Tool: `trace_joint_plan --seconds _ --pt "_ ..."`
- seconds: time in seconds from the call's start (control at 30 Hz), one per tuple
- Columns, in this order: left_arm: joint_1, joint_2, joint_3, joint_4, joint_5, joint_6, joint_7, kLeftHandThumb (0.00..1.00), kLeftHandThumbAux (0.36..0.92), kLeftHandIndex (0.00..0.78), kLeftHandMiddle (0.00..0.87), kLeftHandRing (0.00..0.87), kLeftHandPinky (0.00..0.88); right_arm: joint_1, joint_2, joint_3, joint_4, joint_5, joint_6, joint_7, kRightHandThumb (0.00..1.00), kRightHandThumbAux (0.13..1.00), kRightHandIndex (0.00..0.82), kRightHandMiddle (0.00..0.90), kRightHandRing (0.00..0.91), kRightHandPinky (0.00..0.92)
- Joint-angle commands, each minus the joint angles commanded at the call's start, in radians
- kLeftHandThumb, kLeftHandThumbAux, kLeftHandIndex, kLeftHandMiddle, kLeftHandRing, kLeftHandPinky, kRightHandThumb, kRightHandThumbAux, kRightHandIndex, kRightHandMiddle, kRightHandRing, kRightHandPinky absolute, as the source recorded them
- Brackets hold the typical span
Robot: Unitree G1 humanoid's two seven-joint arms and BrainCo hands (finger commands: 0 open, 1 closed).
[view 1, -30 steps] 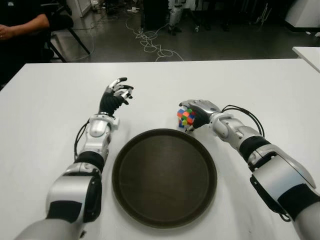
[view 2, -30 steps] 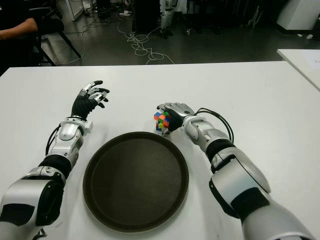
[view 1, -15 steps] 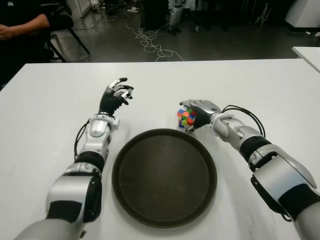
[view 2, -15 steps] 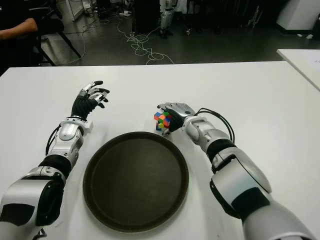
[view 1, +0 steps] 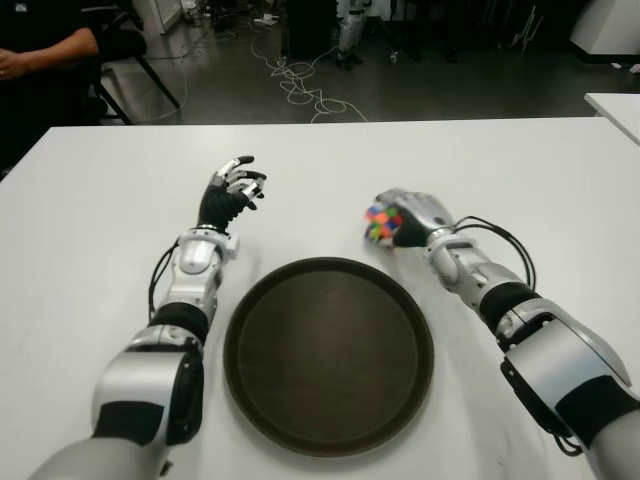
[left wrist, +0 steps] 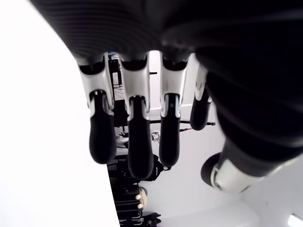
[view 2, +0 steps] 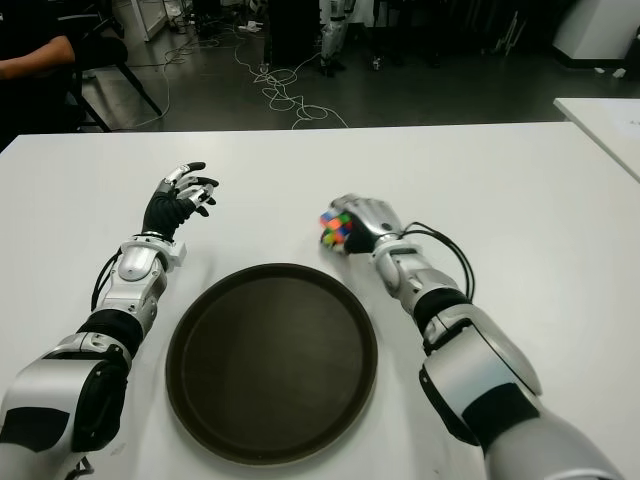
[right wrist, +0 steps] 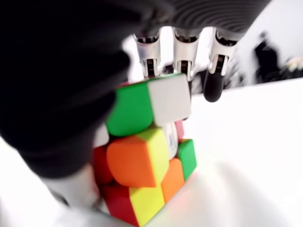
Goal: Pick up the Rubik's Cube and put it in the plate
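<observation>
My right hand (view 1: 400, 220) is shut on the multicoloured Rubik's Cube (view 1: 380, 220) and holds it above the white table, just beyond the far right rim of the round dark plate (view 1: 329, 356). In the right wrist view the cube (right wrist: 147, 151) sits against the palm with fingers (right wrist: 182, 47) curled over its top. The plate lies between my two arms with nothing in it. To the left of the plate my left hand (view 1: 232, 190) is idle, its fingers (left wrist: 135, 137) relaxed and holding nothing.
The white table (view 1: 90, 210) stretches wide on both sides. A person's arm (view 1: 40, 55) shows at the far left corner beyond the table. Cables (view 1: 300, 85) lie on the dark floor behind. Another white table's corner (view 1: 615, 105) is at the right.
My right hand has lifted the cube off the table and moved it slightly right and away from the plate's rim. The left hand has not moved.
</observation>
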Motion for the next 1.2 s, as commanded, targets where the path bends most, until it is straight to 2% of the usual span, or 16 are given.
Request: trace_joint_plan --seconds 0.1,0.37,0.83,1.2 --pt "0.000 0.000 -0.001 0.000 0.000 0.000 0.000 0.312 0.704 0.218 0.384 0.491 0.555 0.001 0.005 -0.016 0.001 0.010 0.010 -0.017 0.695 0.736 0.412 0.437 0.469 0.541" --pt "0.004 0.001 -0.008 -0.004 0.010 -0.005 0.015 0.313 0.705 0.217 0.395 0.494 0.569 0.001 0.009 -0.043 0.001 0.016 0.012 -0.022 0.698 0.736 0.415 0.477 0.520 0.566" --pt "0.005 0.001 -0.008 -0.003 0.008 -0.007 0.009 0.300 0.678 0.213 0.373 0.483 0.547 0.005 0.010 -0.069 0.001 0.027 -0.009 -0.029 0.697 0.735 0.416 0.512 0.556 0.583" --pt "0.007 0.002 -0.007 -0.004 0.005 -0.014 -0.004 0.282 0.670 0.214 0.389 0.491 0.554 0.006 0.011 -0.075 0.001 0.035 -0.017 -0.036 0.699 0.736 0.415 0.517 0.570 0.601"
